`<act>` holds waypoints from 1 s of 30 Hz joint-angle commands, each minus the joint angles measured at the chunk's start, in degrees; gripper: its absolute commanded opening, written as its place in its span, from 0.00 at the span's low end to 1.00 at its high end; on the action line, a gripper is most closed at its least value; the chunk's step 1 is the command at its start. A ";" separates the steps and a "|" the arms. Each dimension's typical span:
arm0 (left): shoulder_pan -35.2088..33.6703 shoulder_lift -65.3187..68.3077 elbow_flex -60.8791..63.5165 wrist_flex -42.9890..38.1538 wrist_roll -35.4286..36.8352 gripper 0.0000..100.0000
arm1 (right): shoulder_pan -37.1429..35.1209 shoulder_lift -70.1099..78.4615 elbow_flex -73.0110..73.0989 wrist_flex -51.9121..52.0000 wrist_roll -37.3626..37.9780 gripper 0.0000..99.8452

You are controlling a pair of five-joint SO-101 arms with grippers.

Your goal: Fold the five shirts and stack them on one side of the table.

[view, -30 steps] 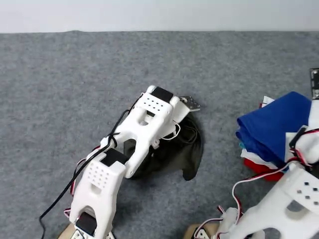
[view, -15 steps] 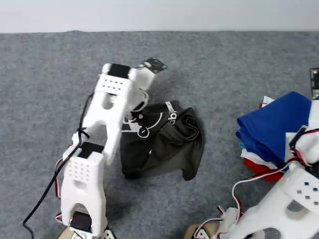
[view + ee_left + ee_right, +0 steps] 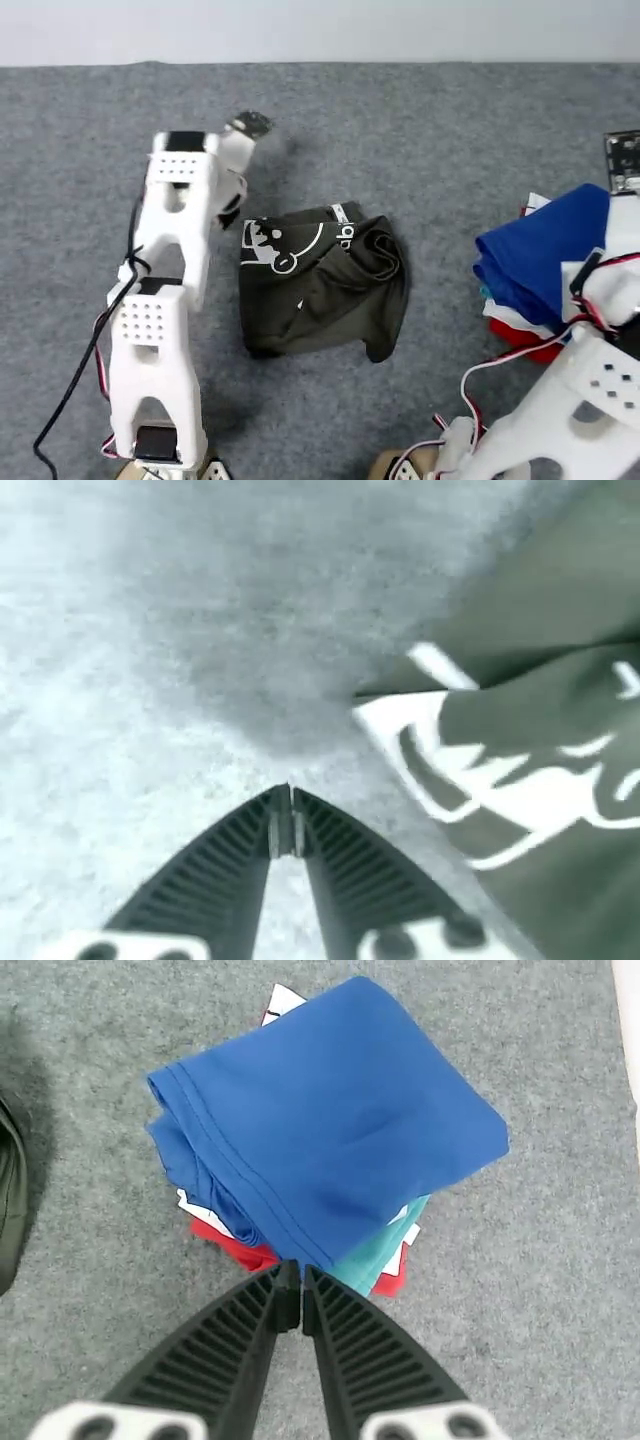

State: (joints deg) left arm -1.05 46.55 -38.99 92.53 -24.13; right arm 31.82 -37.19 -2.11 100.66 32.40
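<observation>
Withdrawn aside, the left gripper (image 3: 285, 828) is closed empty; the loosely folded black printed shirt (image 3: 320, 290) is left unstacked, the right gripper (image 3: 301, 1300) closed empty above the blue-topped shirt stack (image 3: 545, 255).

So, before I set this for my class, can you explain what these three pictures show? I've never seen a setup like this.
These are two small white robot arms, the left arm and the right arm, at a grey cloth-covered table. The wide picture looks down from a fixed camera above. The other two come from a camera on each arm's wrist, so the dark ridged prongs in them are that arm's own hand. The left hand is shut and holds nothing. It is over bare table beside a dark shirt with a white print, which lies loosely bunched near the middle. The right hand is also shut and empty, above a stack of folded shirts at the right side. A blue shirt is on top, with teal, red and white edges showing beneath.
</observation>
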 commanded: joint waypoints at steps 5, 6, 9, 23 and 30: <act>6.59 -3.08 -12.09 8.09 1.85 0.01 | -0.57 -0.92 -0.26 2.15 0.18 0.02; 8.09 -3.87 -11.65 8.09 2.37 0.01 | -0.57 -0.92 -0.26 2.07 0.18 0.02; 12.48 -4.48 -8.04 8.09 2.55 0.01 | -0.57 -0.92 -0.26 2.07 0.18 0.02; 5.01 -4.04 9.01 -8.62 -3.34 0.01 | -0.57 -1.54 4.66 2.07 0.44 0.02; -1.05 -4.66 8.75 -7.38 -7.03 0.01 | -0.57 -1.54 4.84 1.27 0.18 0.02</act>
State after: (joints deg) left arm 0.26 46.20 -30.02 85.23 -30.20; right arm 31.82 -37.45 2.81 100.66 32.40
